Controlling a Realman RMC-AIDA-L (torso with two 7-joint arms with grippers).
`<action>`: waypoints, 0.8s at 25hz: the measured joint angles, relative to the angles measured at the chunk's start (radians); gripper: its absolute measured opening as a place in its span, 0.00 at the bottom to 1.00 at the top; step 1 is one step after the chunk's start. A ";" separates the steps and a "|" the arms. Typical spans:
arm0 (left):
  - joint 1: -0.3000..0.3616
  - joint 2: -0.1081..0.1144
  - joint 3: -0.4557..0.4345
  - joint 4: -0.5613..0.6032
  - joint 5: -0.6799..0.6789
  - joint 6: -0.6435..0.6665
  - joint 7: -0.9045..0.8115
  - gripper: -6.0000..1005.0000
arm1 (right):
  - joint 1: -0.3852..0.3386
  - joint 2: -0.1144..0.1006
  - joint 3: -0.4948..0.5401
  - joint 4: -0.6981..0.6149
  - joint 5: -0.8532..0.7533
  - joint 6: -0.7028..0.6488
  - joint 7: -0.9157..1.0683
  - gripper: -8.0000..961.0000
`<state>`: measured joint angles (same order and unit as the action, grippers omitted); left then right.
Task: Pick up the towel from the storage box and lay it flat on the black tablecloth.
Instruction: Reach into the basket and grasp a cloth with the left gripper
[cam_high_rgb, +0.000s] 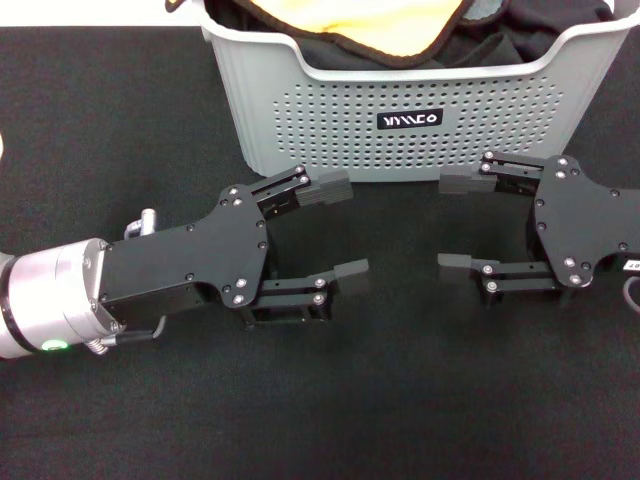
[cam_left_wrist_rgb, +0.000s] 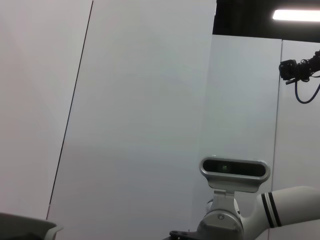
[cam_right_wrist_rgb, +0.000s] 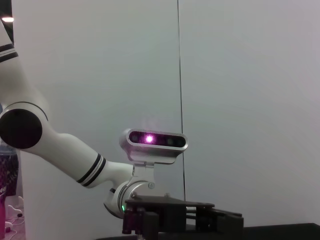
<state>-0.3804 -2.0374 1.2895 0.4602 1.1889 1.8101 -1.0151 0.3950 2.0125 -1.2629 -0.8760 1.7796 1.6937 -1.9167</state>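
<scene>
The towel (cam_high_rgb: 370, 25) lies bunched in the storage box (cam_high_rgb: 400, 120), yellow-orange side up with a black stitched edge, over dark fabric. The light grey perforated box stands at the far middle of the black tablecloth (cam_high_rgb: 120, 130). My left gripper (cam_high_rgb: 338, 230) is open and empty, lying just in front of the box's left part. My right gripper (cam_high_rgb: 458, 222) is open and empty, in front of the box's right part. The two point toward each other. The right wrist view shows the left gripper (cam_right_wrist_rgb: 220, 220) farther off.
The black tablecloth spreads wide on both sides of the box and in front of the grippers. The wrist views show mostly white walls, the opposite arm with its wrist camera (cam_left_wrist_rgb: 234, 170) and a ceiling light (cam_left_wrist_rgb: 295, 15).
</scene>
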 joint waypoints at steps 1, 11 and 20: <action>0.000 0.000 0.000 0.000 0.000 0.000 0.000 0.87 | 0.000 0.000 -0.002 0.000 0.000 0.000 -0.003 0.81; -0.002 0.002 -0.001 0.002 0.001 0.000 0.001 0.86 | 0.007 0.000 -0.018 0.014 0.000 0.000 -0.027 0.81; -0.028 -0.011 -0.098 0.064 -0.105 0.011 -0.001 0.84 | 0.010 0.000 -0.017 0.060 0.000 -0.003 -0.049 0.81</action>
<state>-0.4081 -2.0481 1.1912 0.5242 1.0843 1.8214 -1.0157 0.4054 2.0126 -1.2803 -0.8160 1.7795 1.6907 -1.9654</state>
